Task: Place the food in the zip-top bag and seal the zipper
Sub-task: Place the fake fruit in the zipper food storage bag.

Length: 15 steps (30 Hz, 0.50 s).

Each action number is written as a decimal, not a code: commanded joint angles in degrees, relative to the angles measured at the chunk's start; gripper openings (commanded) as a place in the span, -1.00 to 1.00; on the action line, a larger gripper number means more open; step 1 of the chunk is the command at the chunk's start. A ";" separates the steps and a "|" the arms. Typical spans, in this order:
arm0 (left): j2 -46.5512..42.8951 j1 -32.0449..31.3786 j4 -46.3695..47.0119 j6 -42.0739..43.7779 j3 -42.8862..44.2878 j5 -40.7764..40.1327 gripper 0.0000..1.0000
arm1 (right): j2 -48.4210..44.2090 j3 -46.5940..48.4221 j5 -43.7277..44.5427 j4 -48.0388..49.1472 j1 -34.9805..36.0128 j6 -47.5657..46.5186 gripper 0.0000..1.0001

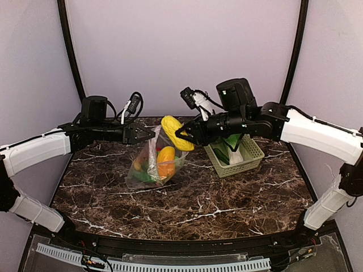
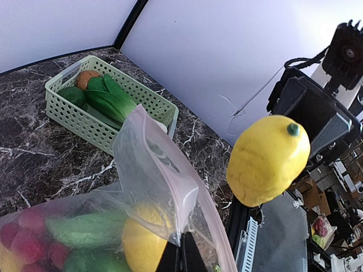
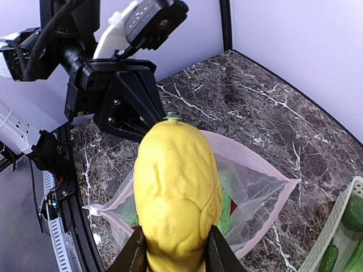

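Observation:
The clear zip-top bag (image 1: 146,170) stands on the marble table with its mouth held up. Inside it are an orange piece (image 1: 165,161), green pieces and red pieces. My left gripper (image 1: 148,134) (image 2: 181,252) is shut on the bag's mouth edge, right at the pinkish zipper (image 2: 210,215). My right gripper (image 1: 182,136) (image 3: 174,249) is shut on a bumpy yellow food piece (image 1: 176,132) (image 3: 177,192) with a green tip. It holds the piece in the air just above the open mouth of the bag (image 3: 255,187).
A pale green lattice basket (image 1: 241,165) (image 2: 79,122) stands to the right of the bag, under my right arm. It holds a bok choy (image 2: 110,99), a cucumber and an orange-brown piece (image 2: 86,78). Curved black rails edge the table.

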 commanded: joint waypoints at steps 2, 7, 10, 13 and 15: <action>-1.29 -0.06 0.03 0.63 1.07 -0.06 -0.99 | 1.93 -2.37 3.29 4.89 1.35 -4.63 -0.42; -1.26 -0.10 0.09 0.70 1.08 -0.02 -0.99 | 3.01 -3.27 3.33 7.02 1.51 -6.22 -0.42; -1.30 -0.06 0.04 0.72 1.06 -0.03 -0.99 | 4.02 -3.41 3.20 8.90 1.51 -7.17 -0.42; -1.26 -0.06 -0.02 0.75 1.07 -0.16 -0.99 | 6.11 -1.56 3.45 8.55 1.50 -7.88 -0.43; -1.30 -0.06 -0.07 0.80 1.14 -0.19 -0.99 | 7.47 -0.26 3.73 8.03 1.51 -8.00 -0.43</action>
